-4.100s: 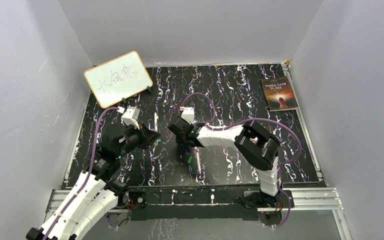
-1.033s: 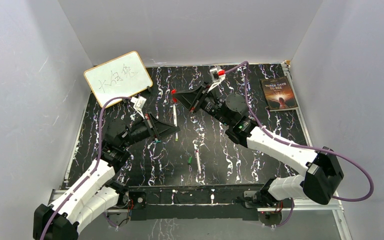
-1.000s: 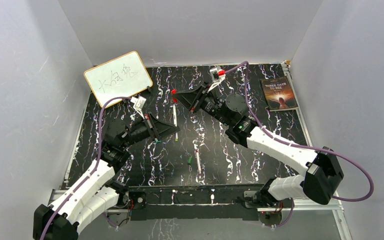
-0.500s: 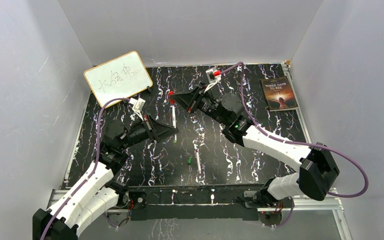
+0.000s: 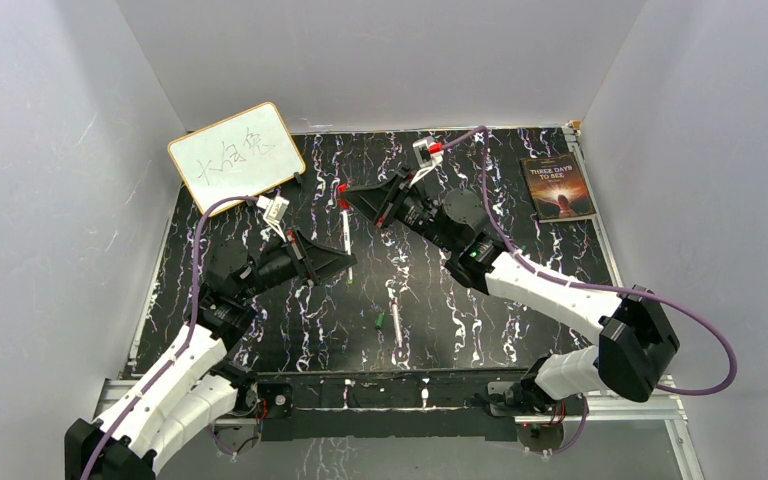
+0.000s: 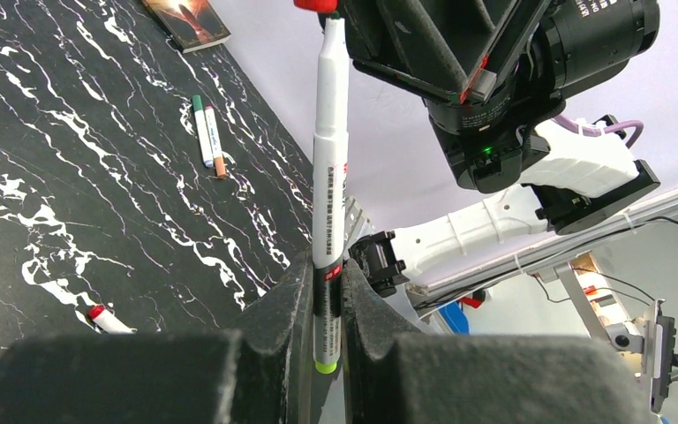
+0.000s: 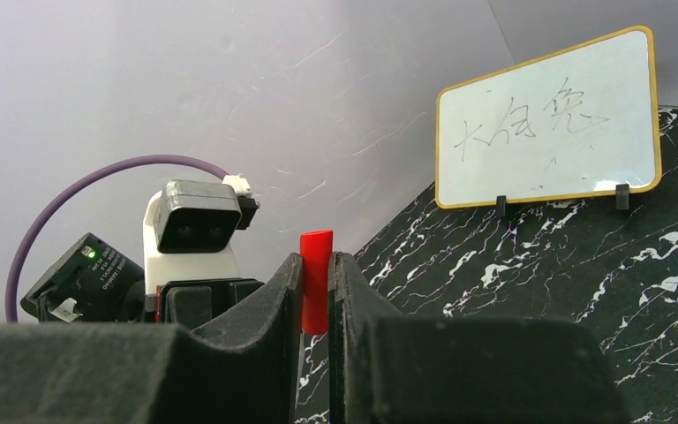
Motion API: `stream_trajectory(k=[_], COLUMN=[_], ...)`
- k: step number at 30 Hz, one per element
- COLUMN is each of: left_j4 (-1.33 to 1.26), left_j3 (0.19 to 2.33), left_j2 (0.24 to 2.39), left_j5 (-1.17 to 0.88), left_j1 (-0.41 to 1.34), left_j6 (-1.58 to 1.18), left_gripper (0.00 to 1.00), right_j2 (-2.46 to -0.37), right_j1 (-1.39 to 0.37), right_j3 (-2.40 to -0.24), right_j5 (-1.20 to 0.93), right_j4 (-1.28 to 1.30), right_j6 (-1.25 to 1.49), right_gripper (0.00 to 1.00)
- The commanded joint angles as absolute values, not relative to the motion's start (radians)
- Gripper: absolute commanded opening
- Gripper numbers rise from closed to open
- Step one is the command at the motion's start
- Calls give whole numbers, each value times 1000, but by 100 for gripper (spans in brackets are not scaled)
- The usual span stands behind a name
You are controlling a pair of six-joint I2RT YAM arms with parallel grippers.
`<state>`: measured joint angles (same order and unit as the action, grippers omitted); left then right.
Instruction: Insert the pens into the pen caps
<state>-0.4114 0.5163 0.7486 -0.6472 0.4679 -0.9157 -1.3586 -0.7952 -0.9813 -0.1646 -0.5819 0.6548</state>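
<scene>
My left gripper (image 5: pixel 338 264) is shut on a white-barrelled pen (image 5: pixel 347 235) near its yellow-green end and holds it above the table, pointing at the back. In the left wrist view the gripper (image 6: pixel 327 300) grips the pen (image 6: pixel 330 150), whose dark tip meets the mouth of a red cap (image 6: pixel 316 4). My right gripper (image 5: pixel 357 197) is shut on that red cap (image 5: pixel 342 188). It also shows in the right wrist view, where the gripper (image 7: pixel 316 296) holds the cap (image 7: pixel 316 274). How far the tip is inside is hidden.
Another pen (image 5: pixel 396 326) lies near the front with a green cap (image 5: pixel 381 321) beside it; only the pen's red end shows in the left wrist view (image 6: pixel 208 141). A red-tipped pen end (image 6: pixel 104 316) lies below my left gripper. A whiteboard (image 5: pixel 236 155) stands back left, a book (image 5: pixel 557 186) back right.
Both arms have risen from the table. Over the last second my right gripper shifted the red cap slightly left, and the held pen's tip closed up to the cap.
</scene>
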Motion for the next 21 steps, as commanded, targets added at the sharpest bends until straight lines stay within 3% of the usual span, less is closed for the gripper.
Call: stream_trajectory(k=[1,21], left_j4=[-427,-409], left_j3=[540,545], left_j2=[722,725], left_j5=[-645,-647], left_j1=[469,469], left_j6=[-903,-887], left_gripper=[0,0], right_j2=[-1323,-1320], right_j1=[-788,-788], right_j3=[-974,-1030], right_j5=[-186,-190], right_j4=[-653,-632], right_j6=[660,632], right_gripper=[0,0])
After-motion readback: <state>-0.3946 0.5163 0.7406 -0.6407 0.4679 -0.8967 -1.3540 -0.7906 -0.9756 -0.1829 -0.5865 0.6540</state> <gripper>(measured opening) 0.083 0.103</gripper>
